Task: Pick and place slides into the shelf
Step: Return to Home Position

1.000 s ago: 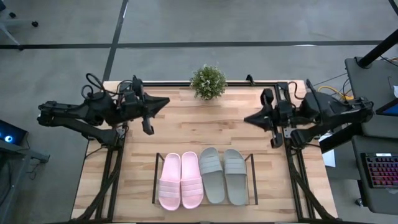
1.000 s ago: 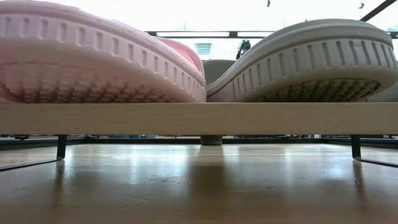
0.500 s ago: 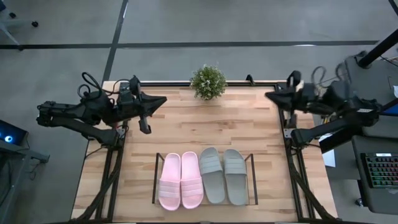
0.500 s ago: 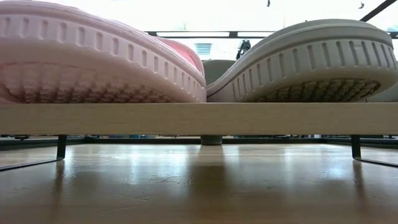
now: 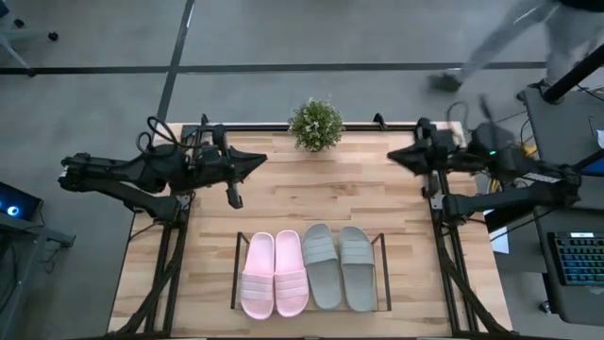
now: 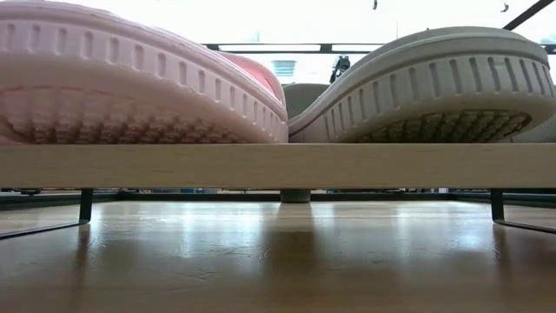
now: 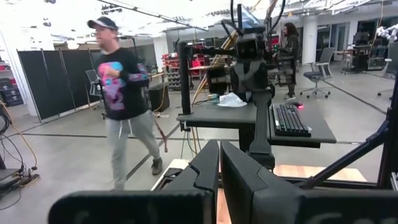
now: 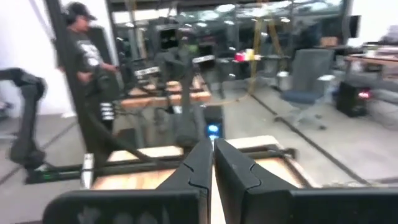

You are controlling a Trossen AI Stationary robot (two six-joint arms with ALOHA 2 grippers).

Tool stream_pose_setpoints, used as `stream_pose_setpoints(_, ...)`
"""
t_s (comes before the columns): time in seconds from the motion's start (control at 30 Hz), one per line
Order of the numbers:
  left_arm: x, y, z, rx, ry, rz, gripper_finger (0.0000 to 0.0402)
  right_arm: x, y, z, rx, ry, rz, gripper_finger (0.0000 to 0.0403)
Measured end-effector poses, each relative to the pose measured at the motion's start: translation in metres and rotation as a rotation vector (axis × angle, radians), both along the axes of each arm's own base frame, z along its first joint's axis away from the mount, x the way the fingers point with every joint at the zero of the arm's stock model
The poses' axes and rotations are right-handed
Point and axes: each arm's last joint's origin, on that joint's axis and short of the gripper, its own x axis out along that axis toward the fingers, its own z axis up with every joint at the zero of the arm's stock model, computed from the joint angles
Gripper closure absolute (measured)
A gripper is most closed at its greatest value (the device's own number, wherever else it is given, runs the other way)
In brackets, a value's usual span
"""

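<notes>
end effector l (image 5: 251,161) over counter's (image 5: 321,194) left side, fingers (image 7: 208,168) pressed together, holding nothing. shelf (image 5: 235,276) mid-counter w/ all 4 slides in a row, soles on wood base: pink pair (image 5: 274,274) left, grey pair (image 5: 340,267) right, pairs touching. end effector r (image 5: 395,156) over right edge, closed too, empty.

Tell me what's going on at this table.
Nothing is being handled. The pink pair and grey pair sit side by side on the shelf. The left gripper and right gripper hang over the far end of the table, one at each side, jaws shut and empty.
</notes>
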Motion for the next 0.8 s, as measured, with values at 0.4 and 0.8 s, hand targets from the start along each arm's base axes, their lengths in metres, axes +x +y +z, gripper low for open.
stream_pose_setpoints(0.4, 0.003, 0.0, -0.001, 0.001, 0.007, 0.0, 0.0402, -0.044, 0.003, -0.047, 0.069, -0.125, -0.039, 0.0395)
stream_pose_setpoints(0.8, 0.003, 0.0, -0.002, 0.002, 0.009, 0.0, 0.0402, -0.07, 0.01, -0.078, 0.113, -0.197, 0.025, 0.0395)
